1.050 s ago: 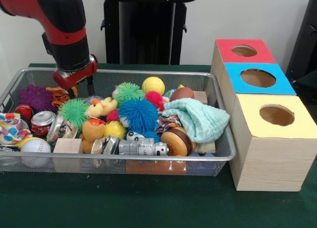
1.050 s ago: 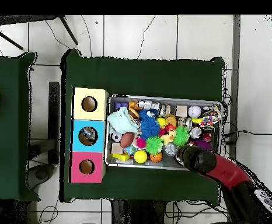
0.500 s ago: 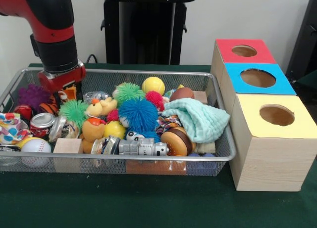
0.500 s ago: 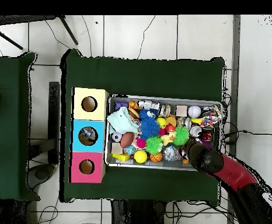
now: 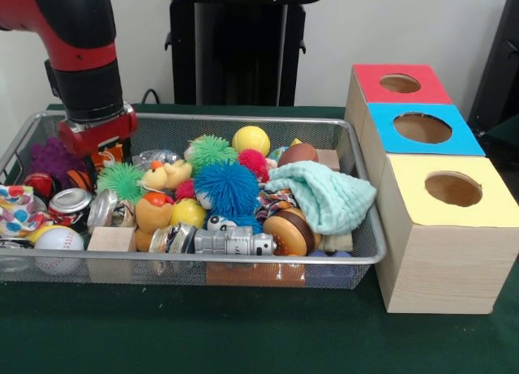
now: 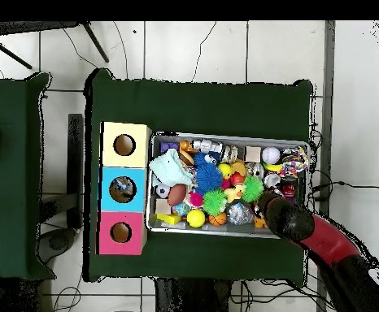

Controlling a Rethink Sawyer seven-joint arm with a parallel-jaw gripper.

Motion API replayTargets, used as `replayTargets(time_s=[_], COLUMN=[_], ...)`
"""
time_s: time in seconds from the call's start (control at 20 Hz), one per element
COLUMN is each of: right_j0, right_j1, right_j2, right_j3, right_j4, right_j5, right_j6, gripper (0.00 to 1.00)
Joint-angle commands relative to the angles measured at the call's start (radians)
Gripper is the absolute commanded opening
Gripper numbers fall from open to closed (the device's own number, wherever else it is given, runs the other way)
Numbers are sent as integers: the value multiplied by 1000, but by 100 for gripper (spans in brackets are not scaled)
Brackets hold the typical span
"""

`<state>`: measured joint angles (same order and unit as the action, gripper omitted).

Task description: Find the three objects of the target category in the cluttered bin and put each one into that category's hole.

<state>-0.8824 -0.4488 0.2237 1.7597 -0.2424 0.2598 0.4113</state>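
At the far left corner of the wire bin [image 5: 357,256], as the front camera shows it, I have the gripper [image 5: 97,151] lowered in among the clutter, just above an orange striped toy [image 5: 104,156] and beside the purple spiky ball [image 5: 55,159]. Its fingers are spread wide, but I cannot tell whether they are holding something. The task does not name a target category, so I can only guess which three pieces I am after; candidates such as the blue spiky ball [image 5: 225,187], the green spiky ball [image 5: 122,181] and the yellow ball [image 5: 250,139] all lie in the bin. The red box [image 5: 399,83], blue box [image 5: 422,128] and yellow box [image 5: 450,191] stand in a row beside the bin. From overhead, something seems to sit in the blue box's hole, though I cannot make it out. My judgement: most of the sorting remains.
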Motion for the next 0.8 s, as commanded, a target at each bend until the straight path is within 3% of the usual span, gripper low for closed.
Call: replayTargets(time_s=[0.05, 0.35, 0.8], right_j0=[6, 90, 151], right_j1=[57, 45, -74], right_j2=[121, 25, -58], right_j3=[-17, -19, -7], right_j4=[-2, 13, 9], right_j5=[-21, 139, 216], right_j6=[184, 187, 187], gripper=[100, 100, 100])
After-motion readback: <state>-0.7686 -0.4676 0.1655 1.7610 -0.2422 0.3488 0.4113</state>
